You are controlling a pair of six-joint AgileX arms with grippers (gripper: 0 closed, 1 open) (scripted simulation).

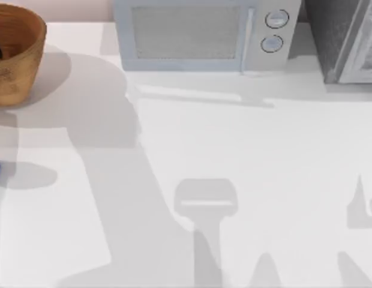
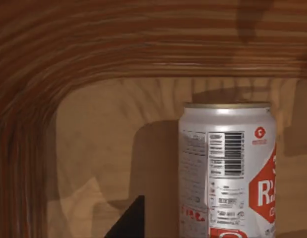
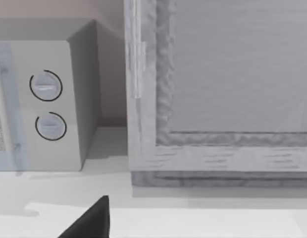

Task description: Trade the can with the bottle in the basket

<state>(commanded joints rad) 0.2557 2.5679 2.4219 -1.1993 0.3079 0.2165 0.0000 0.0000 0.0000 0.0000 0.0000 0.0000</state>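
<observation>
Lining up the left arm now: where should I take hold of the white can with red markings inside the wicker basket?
Grip the white, red-labelled can around its straight side wall, coming down from above; it lies on its side on the orange-brown wicker basket's floor, hemmed by the wall.

Can (image 2: pixel 227 171) on its side inside basket (image 1: pixel 18 57) at table's far left, microwave (image 1: pixel 201 36) right of it

Orange-brown basket (image 1: pixel 21 57), streaked wood-grain walls, paler tan floor. Can (image 2: pixel 227 171) silver-white, red label block with white lettering, black barcode, small red logo, pale gold rim. Microwave (image 1: pixel 201 35) pale grey, speckled door, two round white dials. Table (image 1: pixel 234 156) white, grey shadows.
</observation>
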